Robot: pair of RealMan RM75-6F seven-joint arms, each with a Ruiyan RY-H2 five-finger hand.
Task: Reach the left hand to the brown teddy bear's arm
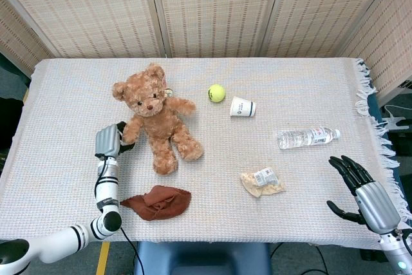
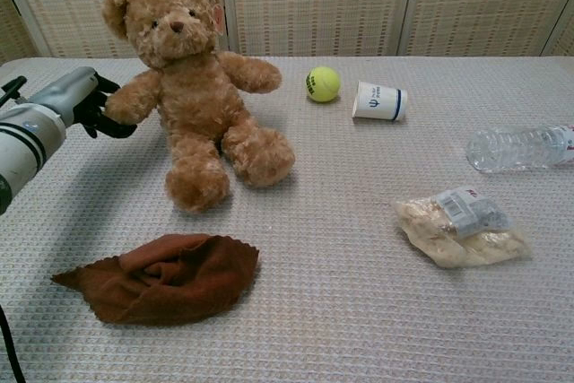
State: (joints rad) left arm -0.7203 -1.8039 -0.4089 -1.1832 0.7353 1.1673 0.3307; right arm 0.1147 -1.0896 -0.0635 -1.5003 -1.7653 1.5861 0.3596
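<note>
Chest view has the left hand with dark fingers closed around the brown teddy bear's arm, the bear sitting at the table's left, so the reach looks done.

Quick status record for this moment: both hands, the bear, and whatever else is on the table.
left hand: dark fingers closed around the end of the bear's arm
right hand: fingers spread, holding nothing, at the table's near right edge
brown teddy bear: sitting, leaning slightly
brown cloth: crumpled, in front of the bear
tennis ball: beside the paper cup, apart from it
water bottle: lying on its side
snack bag: flat on the table
</note>
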